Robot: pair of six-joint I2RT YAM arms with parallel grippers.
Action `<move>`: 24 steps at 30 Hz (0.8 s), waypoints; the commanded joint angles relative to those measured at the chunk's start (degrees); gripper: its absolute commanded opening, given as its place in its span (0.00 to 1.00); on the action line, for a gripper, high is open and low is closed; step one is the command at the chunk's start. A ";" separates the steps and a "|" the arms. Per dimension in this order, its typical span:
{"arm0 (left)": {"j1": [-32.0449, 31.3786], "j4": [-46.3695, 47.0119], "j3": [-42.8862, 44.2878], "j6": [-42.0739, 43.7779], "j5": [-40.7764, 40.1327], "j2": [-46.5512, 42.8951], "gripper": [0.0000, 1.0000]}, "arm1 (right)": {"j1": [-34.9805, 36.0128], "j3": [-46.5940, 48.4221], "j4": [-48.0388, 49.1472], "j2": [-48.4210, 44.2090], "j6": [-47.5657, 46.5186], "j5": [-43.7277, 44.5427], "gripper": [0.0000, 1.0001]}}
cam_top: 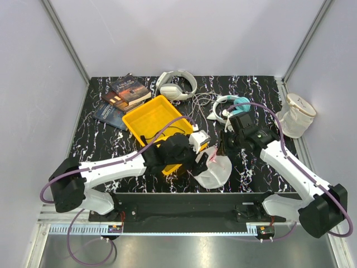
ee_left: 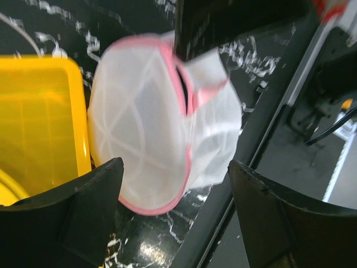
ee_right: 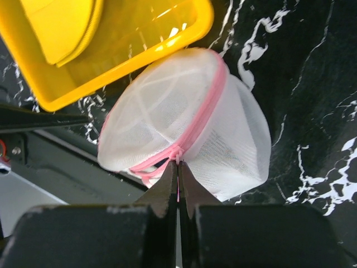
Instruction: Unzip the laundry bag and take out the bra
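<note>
Laundry bag point(ee_right: 167, 111), white mesh dome, pink zipper point(ee_right: 196, 124) pinched by right hand point(ee_right: 177, 167)

I see a black counter point(cam_top: 262, 92) with white marble veining. Behind the counter is a plain pale grey back wall point(cam_top: 184, 33). A matching left panel point(cam_top: 33, 84) and right panel point(cam_top: 334, 61) flank it. Aluminium posts point(cam_top: 64, 39) rise at its rear corners. Along its near edge is a black base rail point(cam_top: 184, 202), then a grey metal floor point(cam_top: 184, 251). Light is even and soft.
</note>
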 commanded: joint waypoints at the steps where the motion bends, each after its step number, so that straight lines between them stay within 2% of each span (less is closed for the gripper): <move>1: -0.27 4.43 6.49 -1.37 0.94 0.55 0.80 | 0.65 0.88 -2.39 -2.55 0.85 -5.27 0.00; 8: -0.27 6.55 9.14 -2.78 1.21 6.09 0.77 | 1.09 1.14 -4.06 -4.49 1.03 -7.38 0.00; 15: -0.27 6.55 8.97 -3.13 2.26 7.85 0.60 | 1.09 1.93 -4.24 -5.20 1.47 -6.86 0.00; 16: -0.27 6.55 8.70 -3.13 2.35 7.94 0.55 | 1.09 1.93 -4.24 -5.28 1.55 -6.86 0.00; 18: -0.27 8.12 7.92 -3.39 2.53 7.85 0.51 | 1.18 2.02 -4.07 -5.02 1.56 -6.77 0.00; 21: -0.27 8.92 7.21 -3.74 3.23 8.03 0.38 | 1.09 2.02 -4.16 -4.93 1.64 -6.77 0.00; 22: -0.27 9.35 7.12 -3.74 3.49 8.20 0.26 | 1.09 2.02 -4.24 -4.93 1.56 -6.77 0.00; 24: -0.27 9.53 6.94 -3.83 3.67 8.38 0.14 | 1.09 2.02 -4.24 -5.02 1.82 -6.51 0.00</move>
